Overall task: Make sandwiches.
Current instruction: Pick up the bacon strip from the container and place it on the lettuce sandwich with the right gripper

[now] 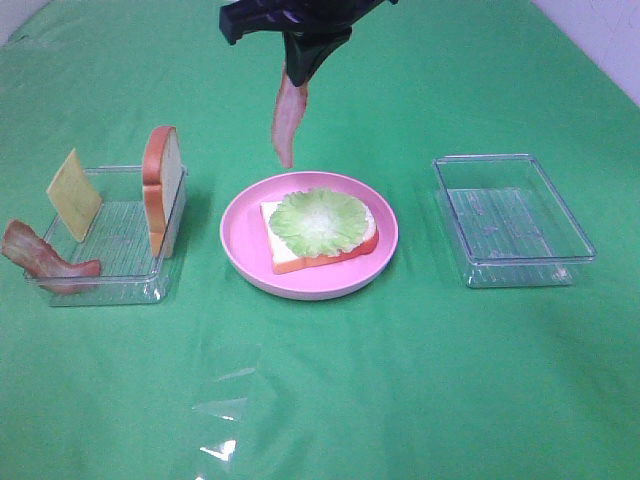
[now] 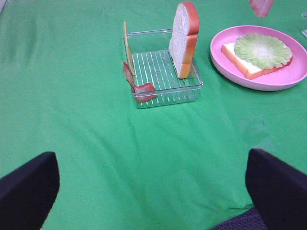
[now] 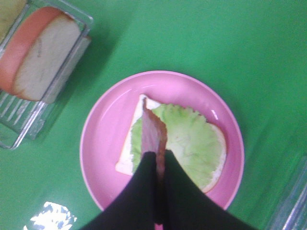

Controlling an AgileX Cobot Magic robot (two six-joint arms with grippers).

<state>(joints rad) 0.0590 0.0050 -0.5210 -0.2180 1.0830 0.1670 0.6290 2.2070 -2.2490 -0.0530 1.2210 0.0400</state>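
- I saw the pink plate (image 1: 240,245) at table centre, carrying a flat bread slice (image 1: 298,260) topped with lettuce (image 1: 320,220).
- My left gripper (image 2: 153,184) stood released, empty.
- My right gripper (image 1: 302,68) clenched a bacon strip (image 1: 287,125) over the plate's 12 o'clock side, with its long axis vertical and its free end pointing down.

- The plate (image 1: 240,245) sits mid-table, between two trays.
- A bread slice (image 1: 285,255) lies flat on the plate, with lettuce (image 1: 320,220) on top of it.
- A bacon strip (image 1: 288,125) hangs from the right gripper (image 1: 298,72) above the plate, clear of the lettuce.
- The left tray (image 1: 120,240) holds an upright bread slice (image 1: 163,185) against its wall nearest the plate, and a cheese square (image 1: 73,195) leaning at its far side.
- A second bacon strip (image 1: 45,262) lies across that tray's front outer corner, partly over the rim.
- The right tray (image 1: 515,280) stands apart on the plate's other side.
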